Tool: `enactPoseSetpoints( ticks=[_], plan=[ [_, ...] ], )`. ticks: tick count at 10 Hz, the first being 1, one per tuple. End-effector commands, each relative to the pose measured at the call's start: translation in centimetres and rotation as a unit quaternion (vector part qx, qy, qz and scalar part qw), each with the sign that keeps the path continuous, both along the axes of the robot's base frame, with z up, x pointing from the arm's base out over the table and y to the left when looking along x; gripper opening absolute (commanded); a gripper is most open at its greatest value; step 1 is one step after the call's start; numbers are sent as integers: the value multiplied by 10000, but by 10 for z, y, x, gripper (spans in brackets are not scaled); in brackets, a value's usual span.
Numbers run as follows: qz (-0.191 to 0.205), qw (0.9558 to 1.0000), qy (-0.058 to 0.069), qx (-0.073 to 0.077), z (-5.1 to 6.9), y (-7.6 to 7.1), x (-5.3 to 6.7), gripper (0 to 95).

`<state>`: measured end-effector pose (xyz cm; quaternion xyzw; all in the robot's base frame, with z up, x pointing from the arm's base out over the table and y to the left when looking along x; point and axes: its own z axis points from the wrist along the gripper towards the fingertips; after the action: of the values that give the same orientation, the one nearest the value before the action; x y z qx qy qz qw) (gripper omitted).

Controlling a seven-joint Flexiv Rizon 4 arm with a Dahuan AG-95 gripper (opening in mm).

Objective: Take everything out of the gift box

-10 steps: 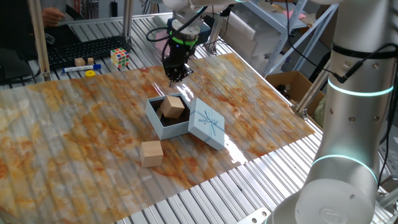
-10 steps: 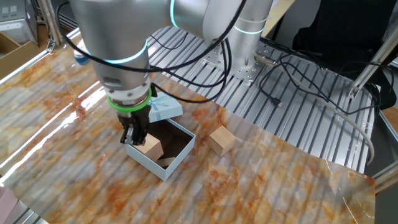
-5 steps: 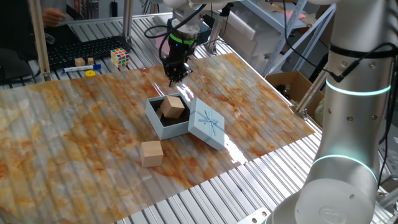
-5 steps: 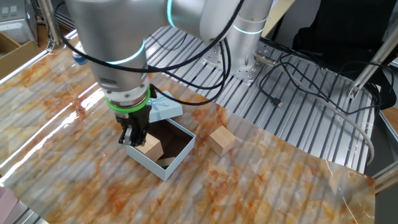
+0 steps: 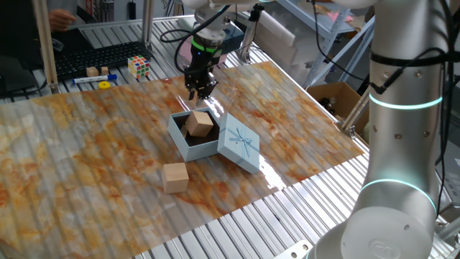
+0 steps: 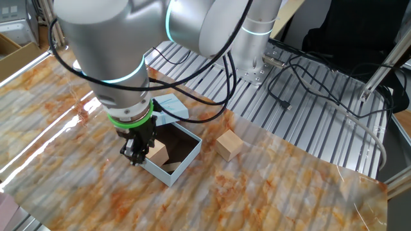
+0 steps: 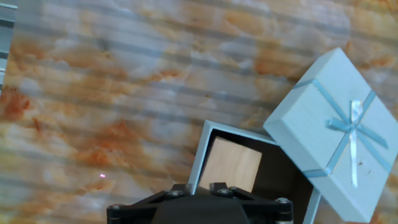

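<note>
The pale-blue gift box (image 5: 181, 140) stands open on the table with one tan wooden block (image 5: 200, 124) inside. Its lid (image 5: 238, 147), with a ribbon drawing, leans against the box's right side. A second wooden block (image 5: 175, 177) lies on the table in front of the box. My gripper (image 5: 200, 91) hangs above the table just behind the box, with its fingers partly open and nothing in them. In the other fixed view the gripper (image 6: 135, 154) is at the box's (image 6: 173, 172) left edge, beside the block (image 6: 158, 153). The hand view shows the box rim (image 7: 200, 149), block (image 7: 231, 165) and lid (image 7: 333, 130).
A Rubik's cube (image 5: 139, 67), small blocks and a yellow ring (image 5: 105, 84) sit at the back left beside a keyboard. A brown carton (image 5: 338, 97) stands off the table to the right. The loose block also shows in the other fixed view (image 6: 228, 144).
The gripper has shifted a little to the left and slightly lower, toward the box's edge. The box, lid and blocks have not moved.
</note>
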<state>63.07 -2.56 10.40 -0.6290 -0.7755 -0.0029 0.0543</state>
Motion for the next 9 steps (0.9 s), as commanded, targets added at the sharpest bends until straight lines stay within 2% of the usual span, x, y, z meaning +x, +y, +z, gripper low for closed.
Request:
enactPoseSetpoints(
  ticks=[1, 3, 4, 5, 6, 7, 8, 9],
  plan=[
    [145, 9999, 9, 2, 0, 0, -2, 570],
    [428, 9990, 2, -101, 0, 0, -2, 190],
    [515, 9986, -4, -89, 0, 0, -2, 0],
    [460, 9989, -43, -92, 0, 0, -2, 0],
    [410, 9990, 1, -168, 0, 0, -2, 0],
    [298, 9991, 80, -301, 0, 0, -2, 0],
    [211, 9991, 166, -332, 0, 0, -2, 0],
    [63, 9989, 323, -332, 0, 0, -2, 0]
  ],
)
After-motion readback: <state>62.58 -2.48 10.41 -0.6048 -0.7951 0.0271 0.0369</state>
